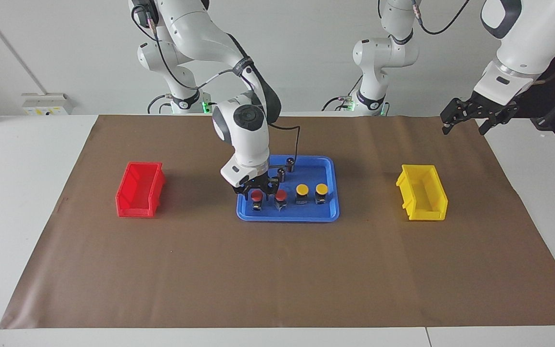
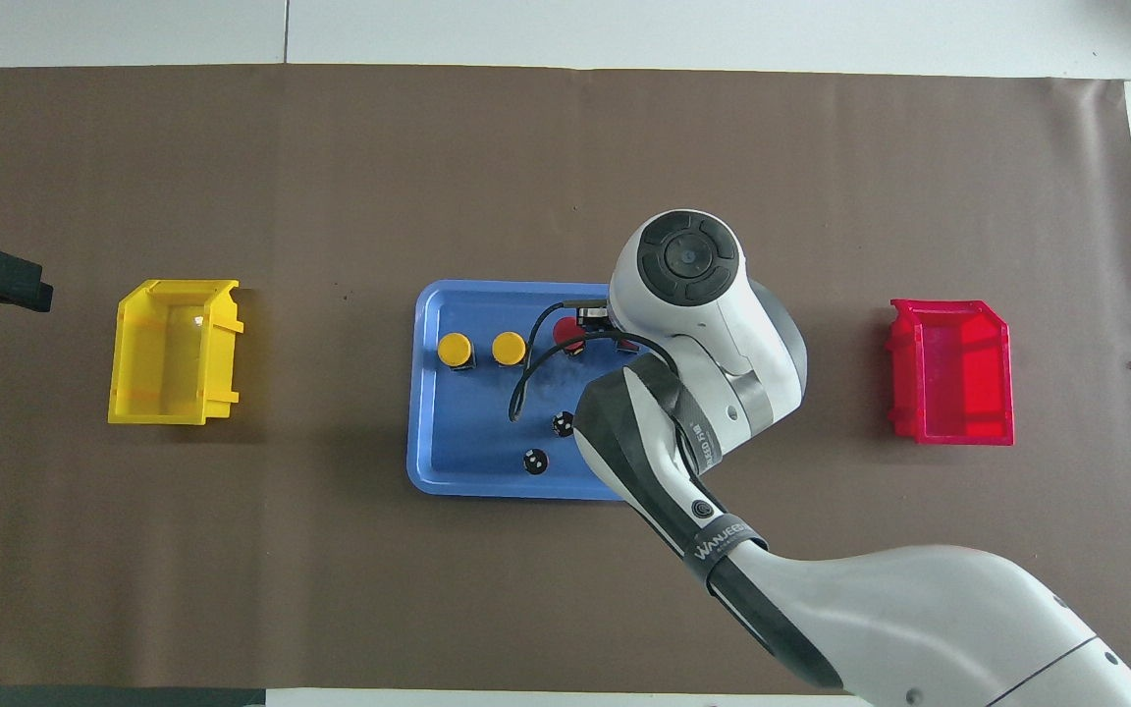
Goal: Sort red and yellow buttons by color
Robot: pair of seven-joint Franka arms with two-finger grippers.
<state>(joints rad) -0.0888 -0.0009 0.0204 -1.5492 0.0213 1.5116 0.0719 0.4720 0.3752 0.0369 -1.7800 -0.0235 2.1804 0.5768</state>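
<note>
While the brown-covered surface (image 1: 277,270) lies bare around it, the red bin (image 1: 139,189) sits toward the right arm's end, well apart from the blue tray (image 1: 328,212) at the middle. Over the tray's end nearest that bin, the right gripper (image 1: 257,190) hangs low with its fingers (image 1: 245,192) spread to either side of the end red button (image 1: 256,195); whether they touch it cannot be told. Beside it in one row stand the second red button (image 1: 280,194) and two yellow buttons (image 1: 302,190), with two dark cylinders (image 1: 290,164) nearer the robots. The yellow bin (image 1: 422,193) sits toward the left arm's end, and the left gripper (image 1: 465,124) waits in the air with spread fingers near the mat's corner
</note>
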